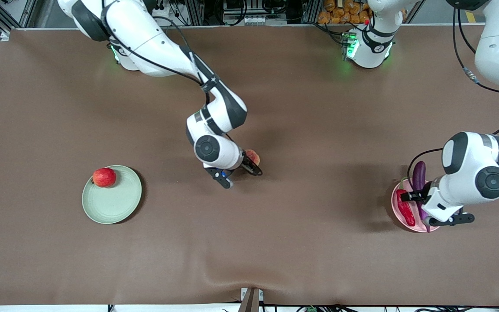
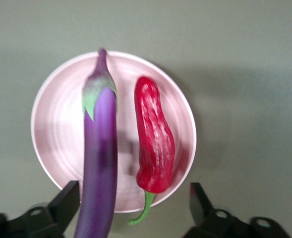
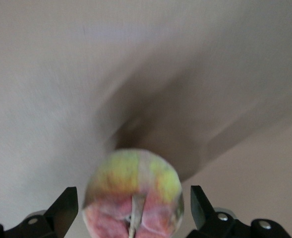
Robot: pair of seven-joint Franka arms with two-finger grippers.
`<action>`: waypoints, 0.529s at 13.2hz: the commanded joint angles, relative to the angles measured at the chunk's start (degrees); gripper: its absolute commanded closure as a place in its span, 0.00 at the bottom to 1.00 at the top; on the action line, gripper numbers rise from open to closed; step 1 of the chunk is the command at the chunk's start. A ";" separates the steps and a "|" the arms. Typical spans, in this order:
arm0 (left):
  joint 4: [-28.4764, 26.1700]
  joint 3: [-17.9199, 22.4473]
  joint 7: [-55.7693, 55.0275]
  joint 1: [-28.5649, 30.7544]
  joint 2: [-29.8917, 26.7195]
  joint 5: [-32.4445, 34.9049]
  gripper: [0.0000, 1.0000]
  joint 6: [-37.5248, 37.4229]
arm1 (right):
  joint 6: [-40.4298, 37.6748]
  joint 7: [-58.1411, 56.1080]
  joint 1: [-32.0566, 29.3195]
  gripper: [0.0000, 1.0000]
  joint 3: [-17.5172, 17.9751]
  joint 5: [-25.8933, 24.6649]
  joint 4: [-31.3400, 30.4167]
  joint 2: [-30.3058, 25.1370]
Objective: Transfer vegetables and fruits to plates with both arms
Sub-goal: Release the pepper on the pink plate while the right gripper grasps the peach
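The brown table carries two plates. The pale green plate sits toward the right arm's end with the red apple on its rim. The pale pink plate, toward the left arm's end, holds the purple eggplant and the red chili side by side. The left gripper hangs over that plate, fingers spread wide and empty. The right gripper is over mid-table, its fingers on either side of the peach; whether they pinch it is unclear.
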 commanded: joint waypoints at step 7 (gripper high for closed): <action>0.80 -6.33 4.76 -0.03 -25.47 -3.33 0.00 -11.84 | -15.89 -8.04 -11.05 1.00 0.38 -6.94 6.19 -1.92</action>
